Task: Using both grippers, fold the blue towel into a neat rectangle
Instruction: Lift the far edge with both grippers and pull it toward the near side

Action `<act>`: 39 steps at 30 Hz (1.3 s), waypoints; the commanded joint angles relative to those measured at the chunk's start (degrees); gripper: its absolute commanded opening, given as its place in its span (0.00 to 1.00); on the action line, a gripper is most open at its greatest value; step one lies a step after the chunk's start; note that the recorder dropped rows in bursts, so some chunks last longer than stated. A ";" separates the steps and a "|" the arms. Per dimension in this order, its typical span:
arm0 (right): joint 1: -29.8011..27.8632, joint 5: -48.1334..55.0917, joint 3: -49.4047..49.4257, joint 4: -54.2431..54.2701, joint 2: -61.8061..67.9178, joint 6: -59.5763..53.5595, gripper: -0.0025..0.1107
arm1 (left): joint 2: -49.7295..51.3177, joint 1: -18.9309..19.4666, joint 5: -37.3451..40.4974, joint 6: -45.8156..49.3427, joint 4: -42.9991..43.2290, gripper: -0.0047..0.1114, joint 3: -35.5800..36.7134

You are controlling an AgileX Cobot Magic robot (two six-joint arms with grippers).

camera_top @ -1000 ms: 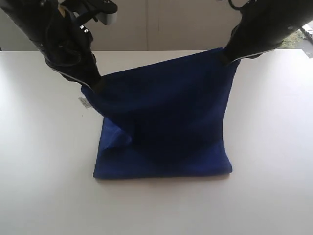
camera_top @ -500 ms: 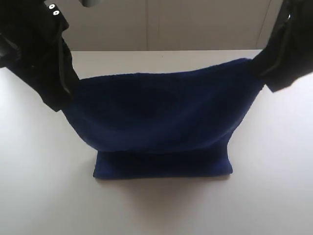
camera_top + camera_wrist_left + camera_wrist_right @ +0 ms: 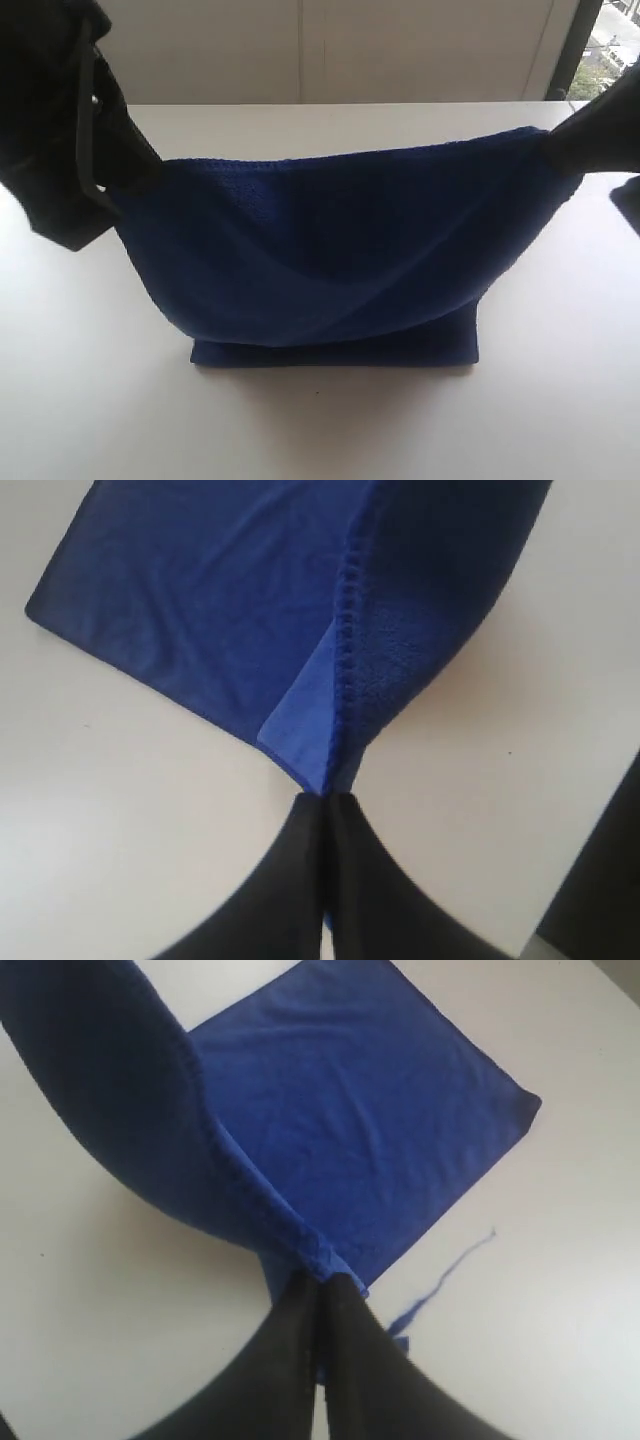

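The blue towel (image 3: 340, 250) hangs like a sling between my two grippers, its raised edge stretched across the exterior view while its lower part (image 3: 335, 352) lies flat on the white table. My left gripper (image 3: 135, 175) is shut on the towel's left corner (image 3: 318, 770), high above the table. On the other side, my right gripper (image 3: 560, 150) is shut on the right corner (image 3: 310, 1260). A loose blue thread (image 3: 455, 1265) trails from that corner. Both pairs of black fingers (image 3: 300, 870) (image 3: 350, 1350) press together with fabric pinched at their tips.
The white table (image 3: 90, 400) stretches around the towel on all sides. A pale wall with panel seams (image 3: 300, 50) stands behind it, and a window strip (image 3: 610, 45) shows at the far right.
Both grippers have lifted the held corners higher, moved wider apart and come toward the camera. The towel's raised edge has stretched out flatter and now drapes over more of the flat part.
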 commanded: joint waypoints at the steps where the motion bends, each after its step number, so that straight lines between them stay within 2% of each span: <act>1: 0.01 -0.20 0.15 0.80 -3.11 -0.66 0.02 | -2.02 -1.83 5.08 -1.83 -0.11 0.04 -0.32; 13: 0.01 1.82 0.15 6.11 -5.01 -3.75 0.02 | -3.60 -1.83 5.08 -3.06 -0.15 0.04 -4.57; 29: 0.01 1.93 0.15 4.78 -4.62 -3.79 0.02 | -3.55 -1.83 5.08 -5.81 -3.19 0.04 -4.59; 32: 0.01 1.17 0.64 4.66 -3.40 -3.79 0.02 | -2.89 -1.83 5.08 -6.12 0.09 0.04 -3.39; 39: 0.01 -4.60 4.51 0.26 -0.77 -3.79 0.02 | -0.99 -1.60 5.08 -11.75 13.77 0.04 0.88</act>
